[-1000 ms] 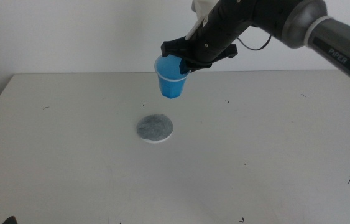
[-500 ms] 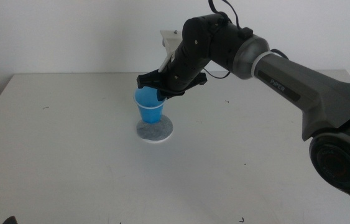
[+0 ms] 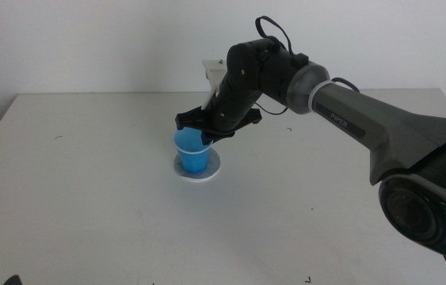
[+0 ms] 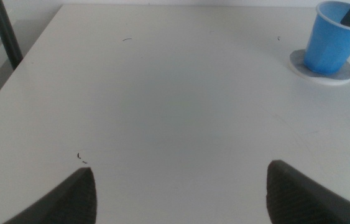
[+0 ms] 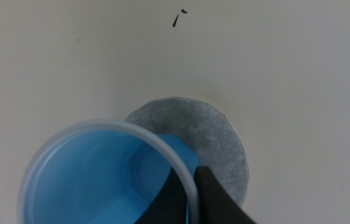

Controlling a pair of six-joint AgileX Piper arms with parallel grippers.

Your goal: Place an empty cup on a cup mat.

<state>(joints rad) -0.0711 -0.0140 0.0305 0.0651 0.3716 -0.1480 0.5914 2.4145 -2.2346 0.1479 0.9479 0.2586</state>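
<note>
Lowered blue cup (image 3: 193, 155) now upright on mat (image 3: 215, 167).

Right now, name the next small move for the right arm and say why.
Probably open the right gripper and lift clear. Its jaws pinch the rim of the cup, one inside and one outside, and the cup appears to stand upright on the cup mat. The left gripper waits, open, apart from the cup.

A bare lab-like test space: plain white table (image 3: 88, 198) against a blank white wall (image 3: 88, 39).
</note>
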